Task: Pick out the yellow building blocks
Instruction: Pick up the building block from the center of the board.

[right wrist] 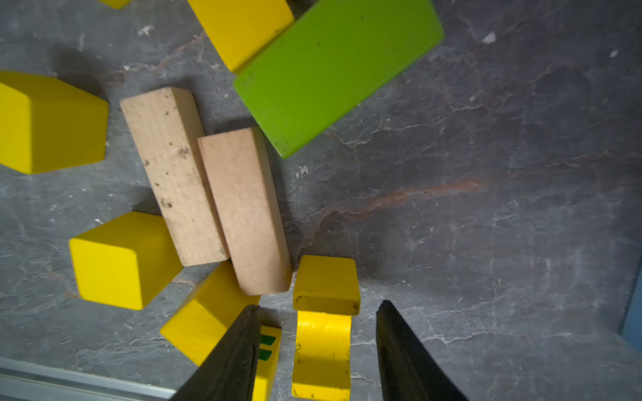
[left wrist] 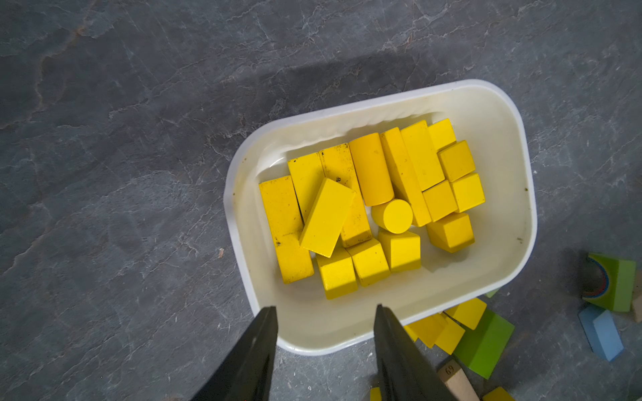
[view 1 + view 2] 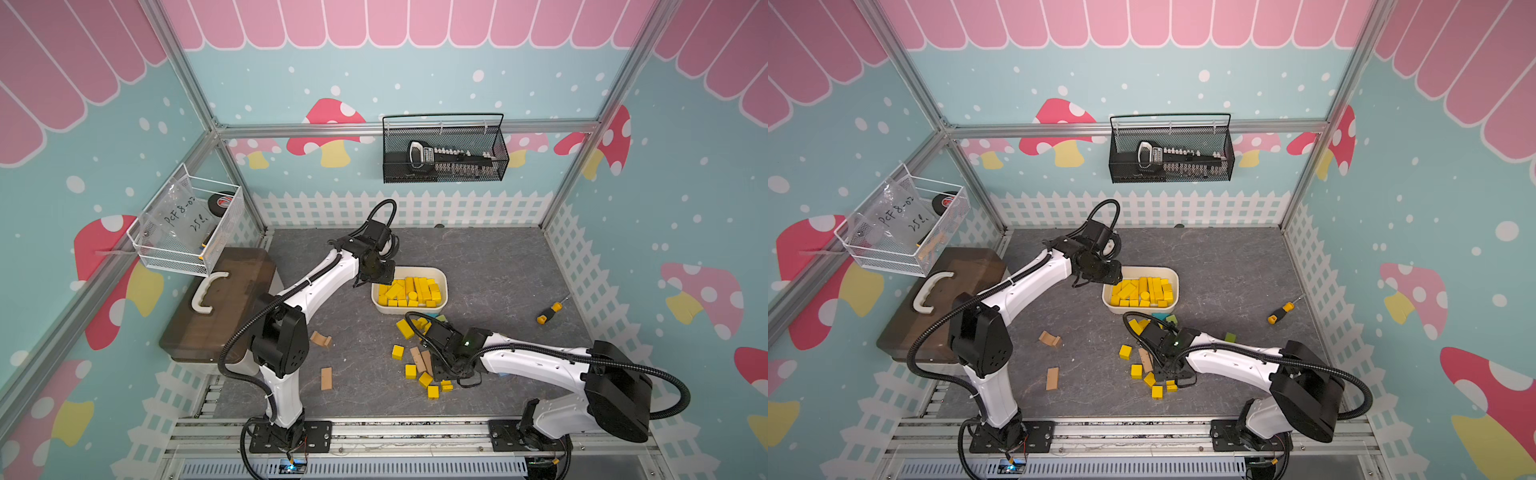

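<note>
A white plastic tub [image 2: 503,145] with rounded corners sits in the middle of the grey, slate-patterned bench [image 3: 498,270]. Most of the yellow blocks [image 2: 371,208] lie inside it: smooth painted bars, cubes and two cylinders, packed in a loose layer. More loose yellow blocks [image 3: 410,371] are scattered on the bench near the tub, toward the arms' bases. They are mixed with plain tan wooden bars [image 1: 173,173], a green block [image 1: 337,69] and a blue block [image 2: 604,333]. One tan piece [image 2: 455,380] is marked "69".

The left gripper [image 2: 326,307] hangs over one edge of the tub, its jaws partly apart and holding nothing. The right gripper [image 1: 319,305] sits low among the scattered pieces. Its jaws are parted either side of a single yellow block [image 1: 321,350] with a gap showing on both sides, so it grips nothing.

On the back wall a black mesh basket [image 3: 399,176] holds a black-and-silver tool. A white wire basket [image 3: 174,259] on the side wall holds a roll of black tape [image 3: 222,202] and a clear bag [image 3: 178,212] hand-lettered "PCF 8-02". Below it is a brown see-through case [image 3: 232,270] with a cream handle [image 3: 206,293]. A yellow-and-black screwdriver [image 3: 549,312] lies well apart.
</note>
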`<state>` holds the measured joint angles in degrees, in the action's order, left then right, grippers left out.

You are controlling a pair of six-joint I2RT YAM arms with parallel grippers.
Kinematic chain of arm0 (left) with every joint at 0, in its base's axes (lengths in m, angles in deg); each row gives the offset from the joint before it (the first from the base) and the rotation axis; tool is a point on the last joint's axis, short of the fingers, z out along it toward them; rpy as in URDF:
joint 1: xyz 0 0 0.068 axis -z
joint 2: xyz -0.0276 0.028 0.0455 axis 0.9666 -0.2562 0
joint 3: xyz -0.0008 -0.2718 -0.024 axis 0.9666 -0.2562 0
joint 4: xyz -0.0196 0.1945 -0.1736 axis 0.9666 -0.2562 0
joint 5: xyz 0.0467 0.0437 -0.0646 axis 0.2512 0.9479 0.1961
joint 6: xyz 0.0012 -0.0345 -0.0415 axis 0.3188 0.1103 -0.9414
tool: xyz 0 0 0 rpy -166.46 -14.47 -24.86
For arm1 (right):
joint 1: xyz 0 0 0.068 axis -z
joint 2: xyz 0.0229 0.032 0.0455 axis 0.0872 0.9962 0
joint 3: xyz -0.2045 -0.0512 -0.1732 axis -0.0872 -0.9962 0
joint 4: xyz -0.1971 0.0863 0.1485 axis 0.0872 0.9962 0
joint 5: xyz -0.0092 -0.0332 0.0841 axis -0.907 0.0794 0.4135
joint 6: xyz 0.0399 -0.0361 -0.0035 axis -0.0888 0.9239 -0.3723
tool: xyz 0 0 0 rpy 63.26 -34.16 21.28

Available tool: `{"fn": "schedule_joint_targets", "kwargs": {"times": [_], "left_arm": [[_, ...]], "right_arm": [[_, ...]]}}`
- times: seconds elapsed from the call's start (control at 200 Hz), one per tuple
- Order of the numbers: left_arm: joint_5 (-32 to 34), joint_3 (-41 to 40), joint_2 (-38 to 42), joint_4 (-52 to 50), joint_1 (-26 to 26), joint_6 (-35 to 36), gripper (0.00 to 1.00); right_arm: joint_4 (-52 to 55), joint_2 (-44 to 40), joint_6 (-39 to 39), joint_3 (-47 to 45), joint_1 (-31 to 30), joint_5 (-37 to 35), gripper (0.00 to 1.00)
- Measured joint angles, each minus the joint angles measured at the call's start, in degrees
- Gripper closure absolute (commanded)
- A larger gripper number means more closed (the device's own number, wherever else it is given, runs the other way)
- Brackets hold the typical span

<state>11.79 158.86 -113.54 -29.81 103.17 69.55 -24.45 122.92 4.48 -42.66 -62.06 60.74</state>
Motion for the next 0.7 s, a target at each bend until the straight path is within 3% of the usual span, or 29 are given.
{"fn": "schedule_joint_targets", "kwargs": {"times": [0.47, 0.701], "left_arm": [[0.5, 0.0, 0.2, -0.3, 0.3, 0.3, 0.5], [0.6, 0.0, 0.2, -0.4, 0.3, 0.3, 0.5]], "right_arm": [[-0.3, 2.1, 0.9, 0.0, 0.9, 0.1, 0.6], [-0.7, 2.1, 1.7, 0.0, 0.9, 0.1, 0.72]]}}
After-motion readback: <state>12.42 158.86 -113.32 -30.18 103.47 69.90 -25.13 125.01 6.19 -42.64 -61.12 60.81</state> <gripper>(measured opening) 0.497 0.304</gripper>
